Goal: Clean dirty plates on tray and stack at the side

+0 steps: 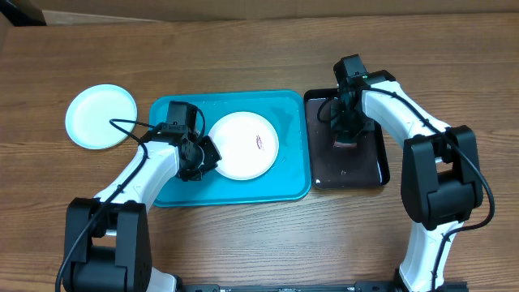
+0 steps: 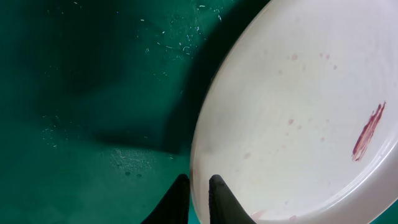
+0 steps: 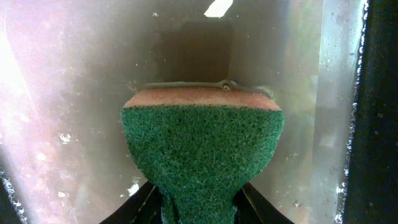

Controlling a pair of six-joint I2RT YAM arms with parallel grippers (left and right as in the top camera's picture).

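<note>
A white plate with a small red smear lies on the turquoise tray. My left gripper is at the plate's left rim. In the left wrist view its fingers are slightly open around that rim, one inside and one outside the plate, above the tray floor. A light-blue-rimmed plate lies on the table to the left of the tray. The yellow-green-rimmed plate is out of view. My right gripper is over the black tray and is shut on a green sponge.
The glossy black tray stands right against the turquoise tray's right side; its wet floor shows under the sponge. The wooden table stretches behind both trays. Cardboard lines the far edge.
</note>
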